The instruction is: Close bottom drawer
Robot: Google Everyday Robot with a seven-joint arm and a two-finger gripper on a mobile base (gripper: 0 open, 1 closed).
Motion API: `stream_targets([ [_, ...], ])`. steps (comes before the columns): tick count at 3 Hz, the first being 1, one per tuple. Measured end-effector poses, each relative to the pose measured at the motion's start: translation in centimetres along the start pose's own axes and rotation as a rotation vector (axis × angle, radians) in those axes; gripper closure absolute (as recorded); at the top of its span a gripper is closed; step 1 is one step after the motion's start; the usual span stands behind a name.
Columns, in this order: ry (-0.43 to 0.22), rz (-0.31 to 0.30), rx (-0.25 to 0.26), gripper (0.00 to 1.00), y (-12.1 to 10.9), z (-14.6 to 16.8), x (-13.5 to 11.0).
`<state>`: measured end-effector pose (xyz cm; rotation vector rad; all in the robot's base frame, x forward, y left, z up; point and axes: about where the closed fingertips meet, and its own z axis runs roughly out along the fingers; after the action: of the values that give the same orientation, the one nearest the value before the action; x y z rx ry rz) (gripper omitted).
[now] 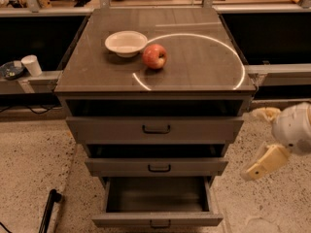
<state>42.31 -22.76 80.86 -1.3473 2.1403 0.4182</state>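
Observation:
The bottom drawer (156, 219) is the lowest of three grey-brown drawers in the cabinet. It stands pulled far out, and its plain grey inside shows empty. A small black loop handle (159, 224) sits on its flat front at the lower frame edge. My gripper (265, 162) is cream-coloured and hangs at the right of the cabinet, level with the middle drawer. It is apart from all drawers and touches nothing. The white arm joint (294, 127) sits above it at the right edge.
The top drawer (155, 129) and middle drawer (156, 167) stand slightly out. A white bowl (126, 42) and a red apple (154, 56) sit on the cabinet top (194, 62). A white cup (32, 64) is on a ledge at left. A black bar (47, 210) lies on the floor at left.

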Motion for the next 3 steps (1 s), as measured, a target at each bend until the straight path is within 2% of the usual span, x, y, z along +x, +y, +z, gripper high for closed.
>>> stream_targets([
  [1, -0.125, -0.015, 0.058, 0.0, -1.3, 1.1, 1.1],
  [2, -0.131, -0.045, 0.06, 0.0, -1.3, 1.1, 0.9],
  [3, -0.31, -0.022, 0.022, 0.0, -0.5, 4.6, 1.2],
])
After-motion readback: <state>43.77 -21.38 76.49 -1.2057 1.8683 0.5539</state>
